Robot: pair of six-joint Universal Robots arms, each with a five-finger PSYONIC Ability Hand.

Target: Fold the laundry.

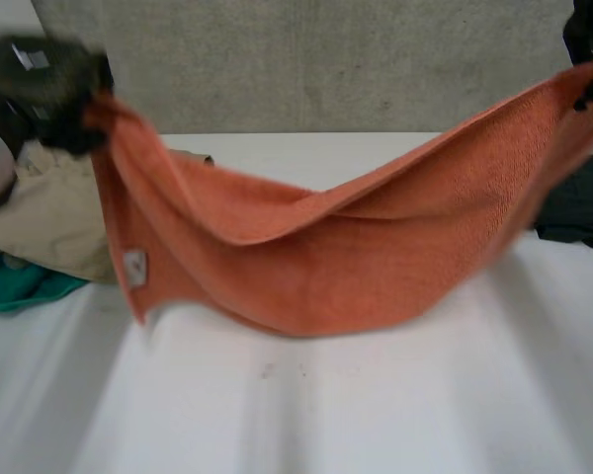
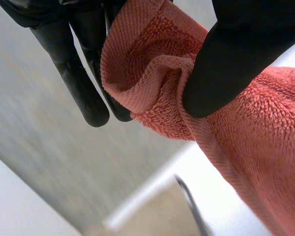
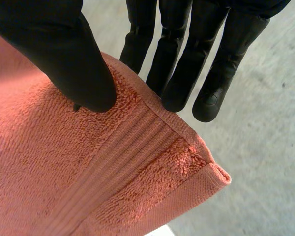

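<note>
1. Two pinch grips; first, left hand: clamps towel corner between thumb and fingers.
2. Right hand: pins opposite corner likewise.
3. Hangs towel in air over table with sagging middle, probably to stretch it out for a fold.
4. Farther out: clothes heap by left arm, dark garment by right.

Grey speckled concrete wall rising behind white table.
</note>
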